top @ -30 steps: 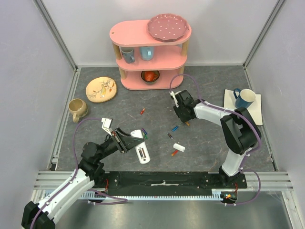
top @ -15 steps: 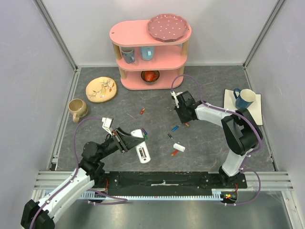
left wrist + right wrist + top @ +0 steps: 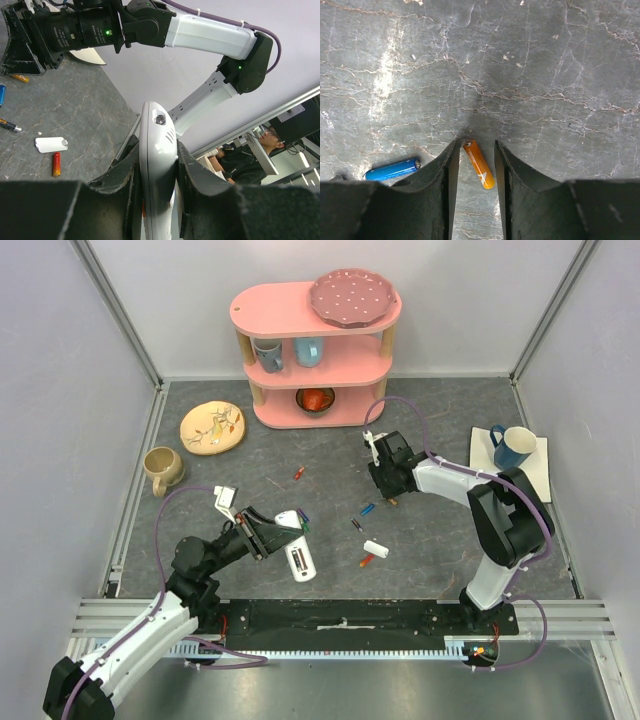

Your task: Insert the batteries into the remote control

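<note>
1. Right wrist view: the right gripper (image 3: 476, 149) is low over the grey table (image 3: 545, 75). Its fingers are partly spread and nothing is clamped.
2. An orange battery (image 3: 480, 171) lies flat in the gap between those fingers, skewed to them. Its far end is right at one fingertip; can't tell if it touches. There's a visible gap to the other finger.
3. A blue battery (image 3: 392, 169) lies flat just outside the finger on the view's left, not touching it.
4. Left wrist view: the left gripper (image 3: 158, 147) is clamped on the remote control (image 3: 156, 125), held edge-on. Both pads press its long sides, and the remote's end sticks out past the fingertips.
5. Ahead of the left gripper, on the table, are a white battery cover (image 3: 50, 144) and an orange-red battery (image 3: 56, 164). They sit just beside each other, well apart from the fingers.
6. Top external: the two grippers are well apart, with loose cells on the table between them. Can't tell whether the remote rests on the table or is lifted.
</note>
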Controlling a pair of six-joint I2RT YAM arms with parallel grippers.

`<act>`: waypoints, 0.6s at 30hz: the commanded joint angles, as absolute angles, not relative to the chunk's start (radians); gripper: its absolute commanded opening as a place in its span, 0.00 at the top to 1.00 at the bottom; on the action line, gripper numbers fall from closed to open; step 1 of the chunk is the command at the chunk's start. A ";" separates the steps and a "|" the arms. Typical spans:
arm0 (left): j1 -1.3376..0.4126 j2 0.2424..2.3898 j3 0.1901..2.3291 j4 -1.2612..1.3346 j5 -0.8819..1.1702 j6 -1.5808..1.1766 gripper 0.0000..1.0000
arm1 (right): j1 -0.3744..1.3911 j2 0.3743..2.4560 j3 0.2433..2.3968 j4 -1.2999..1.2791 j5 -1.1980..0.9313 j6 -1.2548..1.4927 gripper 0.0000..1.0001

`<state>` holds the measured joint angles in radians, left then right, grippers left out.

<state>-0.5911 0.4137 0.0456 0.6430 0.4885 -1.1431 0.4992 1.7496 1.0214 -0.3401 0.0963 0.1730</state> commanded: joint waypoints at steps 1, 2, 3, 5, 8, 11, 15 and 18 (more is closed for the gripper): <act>-0.592 0.420 -0.106 0.712 0.483 -1.117 0.98 | 0.499 1.747 1.000 -0.403 0.074 0.167 0.61; -0.592 0.422 -0.106 0.712 0.485 -1.117 0.98 | 0.497 1.750 0.999 -0.405 0.074 0.167 0.61; -0.592 0.417 -0.106 0.712 0.485 -1.118 0.98 | 0.499 1.750 0.996 -0.405 0.074 0.167 0.62; -0.592 0.416 -0.109 0.712 0.483 -1.120 0.98 | 0.499 1.755 0.994 -0.406 0.074 0.170 0.64; -0.592 0.414 -0.110 0.710 0.483 -1.123 0.98 | 0.497 1.759 0.989 -0.407 0.075 0.176 0.69; -0.592 0.416 -0.107 0.712 0.485 -1.123 0.98 | 0.495 1.772 0.992 -0.411 0.075 0.202 0.76; -0.592 0.419 -0.106 0.710 0.483 -1.123 0.98 | 0.479 1.802 1.012 -0.422 0.055 0.256 1.00; -0.592 0.423 -0.100 0.709 0.485 -1.123 0.98 | 0.472 1.825 1.017 -0.423 0.026 0.293 1.00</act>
<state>-0.5911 0.4191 0.0456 0.6605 0.4885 -1.1431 0.4858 1.7557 1.0275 -0.3603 0.0601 0.2371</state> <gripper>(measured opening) 0.327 0.020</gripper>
